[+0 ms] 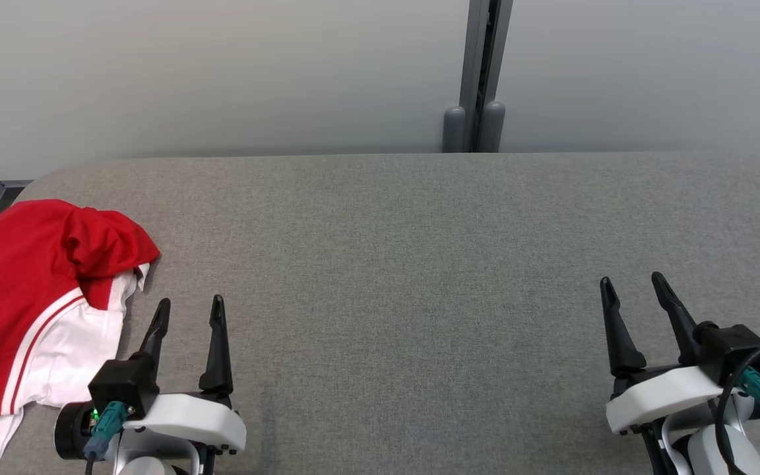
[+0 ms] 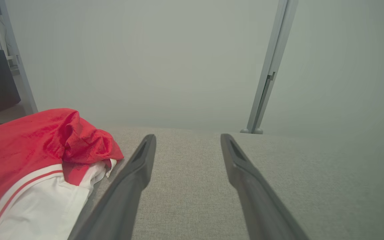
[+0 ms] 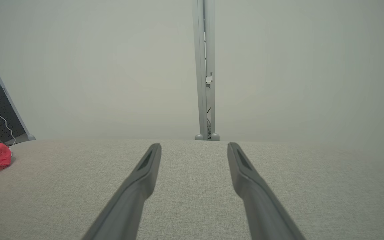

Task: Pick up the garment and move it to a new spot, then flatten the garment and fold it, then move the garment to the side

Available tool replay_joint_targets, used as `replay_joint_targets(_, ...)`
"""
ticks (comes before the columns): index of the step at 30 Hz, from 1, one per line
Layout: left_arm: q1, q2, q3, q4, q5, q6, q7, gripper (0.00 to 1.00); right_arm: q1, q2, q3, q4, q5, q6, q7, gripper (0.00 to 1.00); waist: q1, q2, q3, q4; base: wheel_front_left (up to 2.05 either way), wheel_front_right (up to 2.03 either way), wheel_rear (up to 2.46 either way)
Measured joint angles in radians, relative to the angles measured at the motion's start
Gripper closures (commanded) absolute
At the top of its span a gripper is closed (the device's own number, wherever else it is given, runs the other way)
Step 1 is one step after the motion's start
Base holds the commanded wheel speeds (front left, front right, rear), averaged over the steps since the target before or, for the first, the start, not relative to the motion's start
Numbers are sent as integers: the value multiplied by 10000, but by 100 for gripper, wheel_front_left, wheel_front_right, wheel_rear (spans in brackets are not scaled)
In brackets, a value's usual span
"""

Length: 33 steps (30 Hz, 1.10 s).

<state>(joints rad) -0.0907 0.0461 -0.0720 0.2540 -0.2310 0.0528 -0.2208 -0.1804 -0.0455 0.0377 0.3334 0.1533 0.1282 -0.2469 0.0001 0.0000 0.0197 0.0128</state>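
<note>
My left claw (image 1: 190, 301) sits low over the near left of the surface (image 1: 386, 264), fingers apart with nothing between them. My right claw (image 1: 631, 280) is at the near right, well apart from it, also spread and holding nothing.

Just beside the left claw's outer finger lies the garment (image 1: 17, 284), at the left end of the surface and running off the head view's edge. It is a red heap with a white panel edged by a red stripe, and the red cloth on top is bunched over itself. I can't make out any lettering from here. Nor can I tell whether the finger touches the white hem; the left wrist view only shows it close alongside.

As I read it, none of the job is done: the garment is crumpled, not flat and not folded. Picking it up, moving it, flattening, folding and setting it aside are all left. The left claw looks best placed for the first grab.
</note>
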Motion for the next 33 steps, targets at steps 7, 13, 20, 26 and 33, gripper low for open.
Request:
replay_joint_targets(7, -9, 10, -153, -13, 443, 29, -194, 0, -55, -2, -77, -2, -506, 13, -46, 0, 0, 0, 73, 21, 0, 0, 0)
replay_joint_targets(13, -14, 17, -276, -107, 798, 102, -362, 0, -57, -4, -142, -23, -963, 13, -96, 0, 0, 0, 148, 53, 0, 0, 0)
replay_joint_targets(20, -21, 19, -332, -130, 945, 128, -441, 0, -62, -6, -178, 0, -1114, 13, -121, 0, 0, 0, 208, 83, 0, 0, 0)
replay_joint_targets(26, -58, 19, -334, -121, 930, 128, -441, 0, -145, -6, -176, 46, -1103, 13, -121, 0, -1, 0, 255, 94, 0, 0, 0)
replay_joint_targets(33, -166, 19, -330, -92, 911, 128, -441, 0, -155, -6, -153, 81, -1081, 13, -121, 0, 0, 0, 261, 138, 0, 0, 0)
